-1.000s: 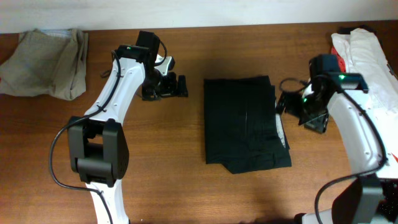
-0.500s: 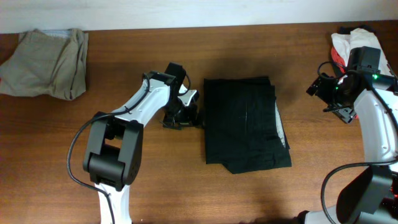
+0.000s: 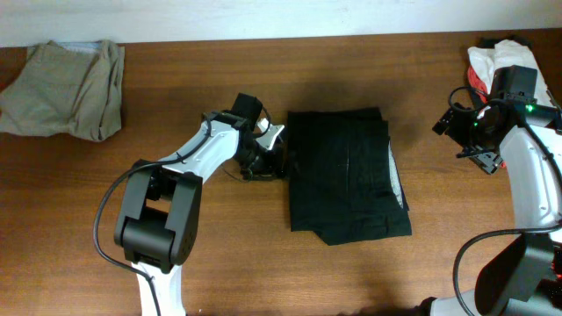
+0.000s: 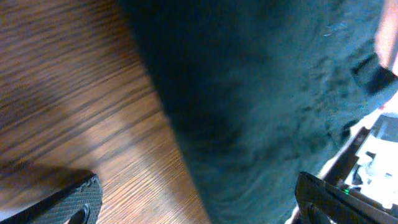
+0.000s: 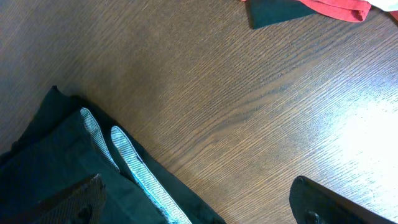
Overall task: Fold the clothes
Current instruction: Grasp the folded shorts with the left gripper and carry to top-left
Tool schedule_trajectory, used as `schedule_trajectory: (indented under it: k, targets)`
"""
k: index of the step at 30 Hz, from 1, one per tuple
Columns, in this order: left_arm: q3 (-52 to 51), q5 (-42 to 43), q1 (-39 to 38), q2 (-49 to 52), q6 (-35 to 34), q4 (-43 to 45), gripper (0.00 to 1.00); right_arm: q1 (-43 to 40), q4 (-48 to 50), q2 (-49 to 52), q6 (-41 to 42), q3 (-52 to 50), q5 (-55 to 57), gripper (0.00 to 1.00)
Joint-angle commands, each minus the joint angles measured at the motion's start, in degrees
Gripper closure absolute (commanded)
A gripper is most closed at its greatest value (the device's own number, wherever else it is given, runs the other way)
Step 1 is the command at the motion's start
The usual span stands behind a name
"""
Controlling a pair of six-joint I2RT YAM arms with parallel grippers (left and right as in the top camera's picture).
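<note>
My left end effector (image 3: 269,153), fingers spread apart, sits at the left edge of the black garment (image 3: 347,175) lying flat mid-table (image 3: 219,246); limp and light, it should sag, so I'd pinch that doubled edge.

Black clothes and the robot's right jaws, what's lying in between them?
Nothing but bare wooden table lies between the black clothes and the right gripper, whose jaws stand open. The overhead view shows it best.
</note>
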Motion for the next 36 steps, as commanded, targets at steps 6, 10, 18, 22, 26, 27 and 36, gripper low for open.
schedule_trajectory:
  k: [6,10,18,22,26,27,36]
  targets:
    - [-1.7,6.1,-3.2,0.5,-0.9,7.4,0.02,-0.2,0.2,0.1,0.3,0.5,0.9,0.01]
    - [-1.7,-1.0,-5.2,2.0,-5.8,12.5,0.36,-0.2,0.2,0.1,0.3,0.5,0.9,0.01]
    - [-1.3,-19.1,-2.2,2.8,-4.3,13.1,0.99,-0.2,0.2,0.1,0.3,0.5,0.9,0.01]
    - [4.2,-26.1,6.0,2.8,9.9,9.2,1.00,-0.2,0.2,0.1,0.3,0.5,0.9,0.01]
    - [15.6,-34.7,14.7,2.8,17.7,1.4,1.00,-0.2,0.2,0.1,0.3,0.5,0.9,0.01]
    - [18.7,-35.7,17.3,2.8,18.8,0.7,1.00,-0.2,0.2,0.1,0.3,0.5,0.9,0.01]
    - [33.2,-50.9,30.6,2.8,29.9,5.0,1.00,-0.2,0.2,0.1,0.3,0.5,0.9,0.01]
